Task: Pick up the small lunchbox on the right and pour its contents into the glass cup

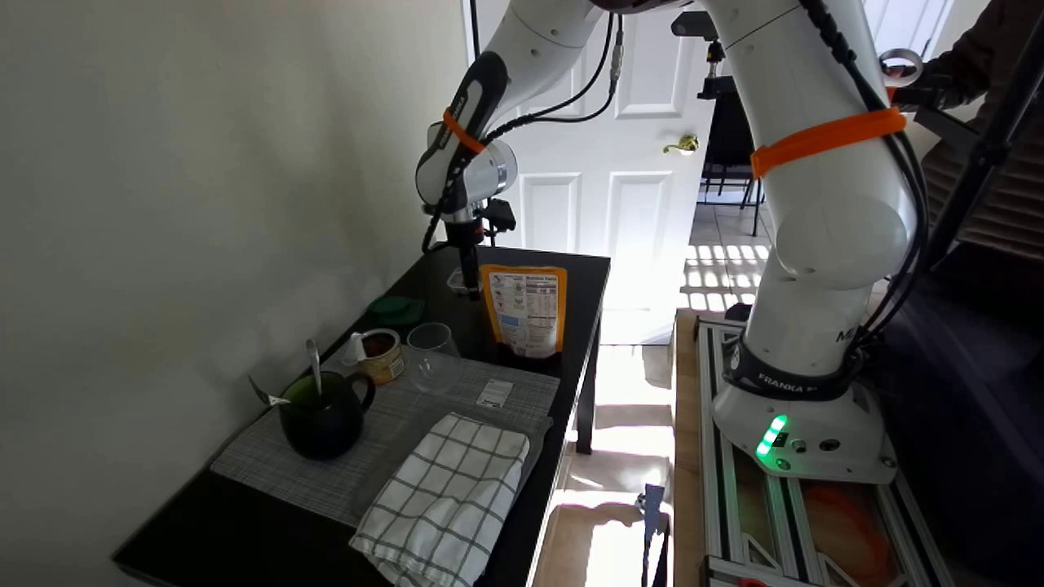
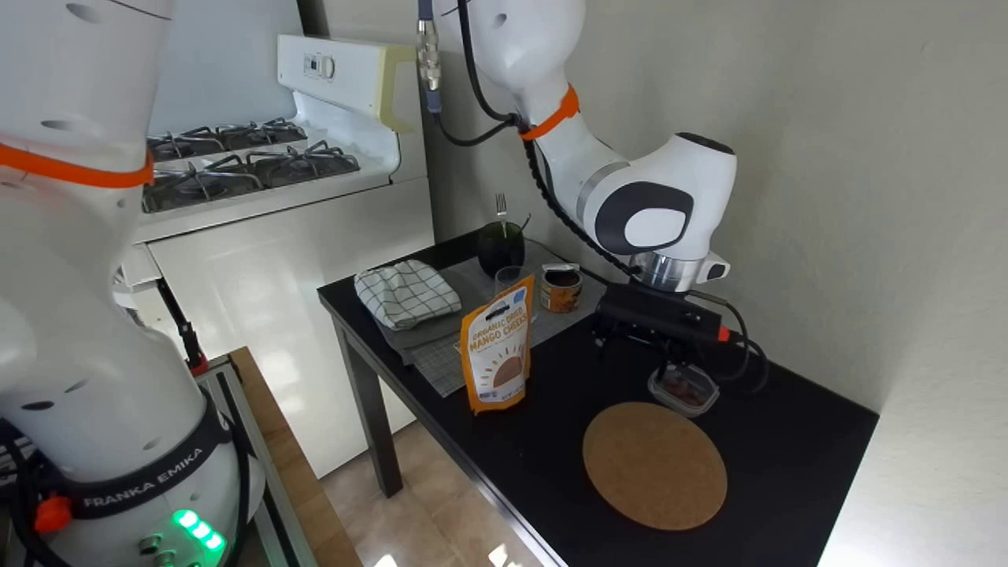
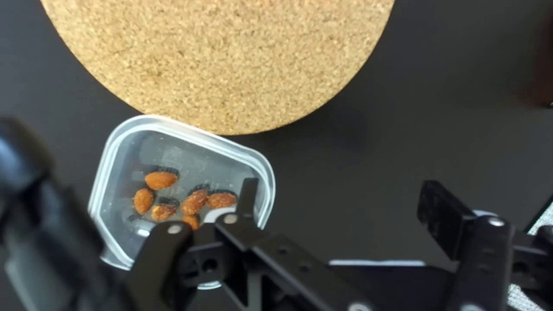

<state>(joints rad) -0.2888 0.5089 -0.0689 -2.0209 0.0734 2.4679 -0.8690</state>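
Observation:
The small lunchbox is a clear plastic container with several almonds in it. It lies at the left in the wrist view and also shows in both exterior views. My gripper is open, with nothing between its fingers. In the wrist view its left finger overlaps the lunchbox's right side, inside the rim; I cannot tell whether it touches. The right finger is over the dark table. In both exterior views the gripper is low beside the lunchbox. The glass cup stands upright; the pouch partly hides it in an exterior view.
An orange pouch stands on the table near the gripper. A round cork mat lies against the lunchbox. An open can, dark mug with cutlery, green item and checkered cloth lie further along.

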